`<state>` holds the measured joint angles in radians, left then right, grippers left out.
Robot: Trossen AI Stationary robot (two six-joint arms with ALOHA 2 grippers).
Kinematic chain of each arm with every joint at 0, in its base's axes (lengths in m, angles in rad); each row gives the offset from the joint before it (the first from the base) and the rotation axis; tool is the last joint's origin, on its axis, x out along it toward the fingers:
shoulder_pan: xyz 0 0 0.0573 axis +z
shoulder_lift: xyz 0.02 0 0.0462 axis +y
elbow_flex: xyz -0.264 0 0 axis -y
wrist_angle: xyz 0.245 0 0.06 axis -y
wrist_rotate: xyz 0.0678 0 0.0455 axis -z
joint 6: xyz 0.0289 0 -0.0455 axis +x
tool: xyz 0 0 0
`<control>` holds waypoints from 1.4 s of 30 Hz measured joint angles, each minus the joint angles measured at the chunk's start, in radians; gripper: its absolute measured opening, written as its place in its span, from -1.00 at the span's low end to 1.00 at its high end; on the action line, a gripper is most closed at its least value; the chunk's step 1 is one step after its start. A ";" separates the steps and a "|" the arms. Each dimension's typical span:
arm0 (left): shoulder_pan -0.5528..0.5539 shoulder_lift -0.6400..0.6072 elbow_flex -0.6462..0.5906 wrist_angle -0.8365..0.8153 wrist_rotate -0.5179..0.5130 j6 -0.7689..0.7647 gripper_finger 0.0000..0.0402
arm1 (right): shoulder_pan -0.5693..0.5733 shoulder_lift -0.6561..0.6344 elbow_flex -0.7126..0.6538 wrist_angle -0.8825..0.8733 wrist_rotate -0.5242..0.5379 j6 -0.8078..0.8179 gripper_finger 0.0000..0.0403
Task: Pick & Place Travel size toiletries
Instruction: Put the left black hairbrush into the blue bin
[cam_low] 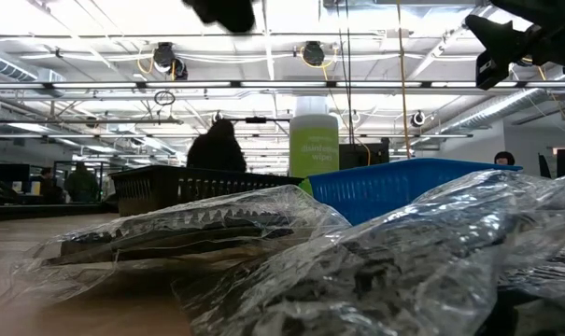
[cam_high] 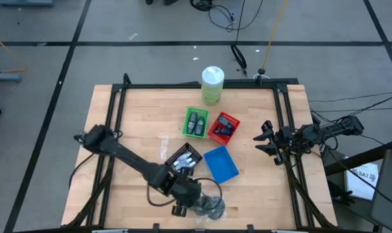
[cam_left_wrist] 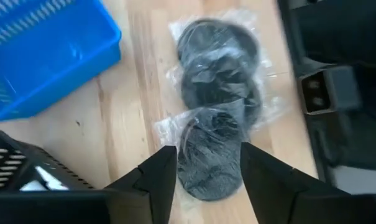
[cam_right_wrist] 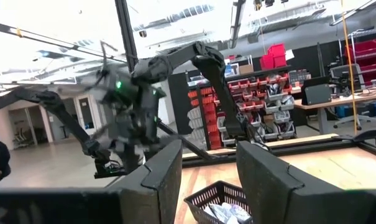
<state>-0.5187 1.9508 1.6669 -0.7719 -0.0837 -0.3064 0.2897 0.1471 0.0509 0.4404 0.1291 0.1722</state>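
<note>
Left wrist view: fingers (cam_left_wrist: 203, 180) apart over bagged grey discs (cam_left_wrist: 215, 93) (blue tray (cam_left_wrist: 45, 50) beside).

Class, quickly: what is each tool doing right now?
Left tool: open, well above a wrapped grey disc, not gripping it.
Right tool: open, holding nothing, at the table's right edge.
</note>
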 joint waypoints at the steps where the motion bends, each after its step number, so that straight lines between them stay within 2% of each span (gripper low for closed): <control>1: 0.002 0.018 0.000 0.003 -0.006 -0.019 -0.11 | 0.000 0.000 0.000 0.000 0.000 0.000 -0.30; 4: 0.007 0.069 0.000 0.005 -0.002 -0.108 -0.03 | 0.000 0.000 0.000 -0.004 0.000 0.000 -0.30; 7: -0.001 0.109 0.000 0.009 0.056 -0.087 0.01 | 0.000 0.000 0.000 -0.004 0.000 0.000 -0.30; 11: -0.033 0.137 0.000 0.051 0.058 -0.051 0.00 | 0.000 0.000 0.000 -0.003 0.000 -0.001 -0.30; 25: -0.108 0.188 -0.005 0.075 -0.104 0.009 0.00 | 0.000 0.000 0.000 -0.003 0.000 -0.004 -0.30; 34: -0.143 0.202 -0.005 0.089 -0.219 -0.087 0.01 | 0.000 0.000 0.000 -0.007 0.000 -0.001 -0.30; 42: -0.167 0.243 -0.005 0.124 -0.233 -0.107 0.01 | 0.000 0.000 0.000 -0.019 0.000 -0.001 -0.30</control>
<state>-0.6858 2.1938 1.6615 -0.6484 -0.3167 -0.4137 0.2897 0.1468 0.0506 0.4213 0.1295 0.1715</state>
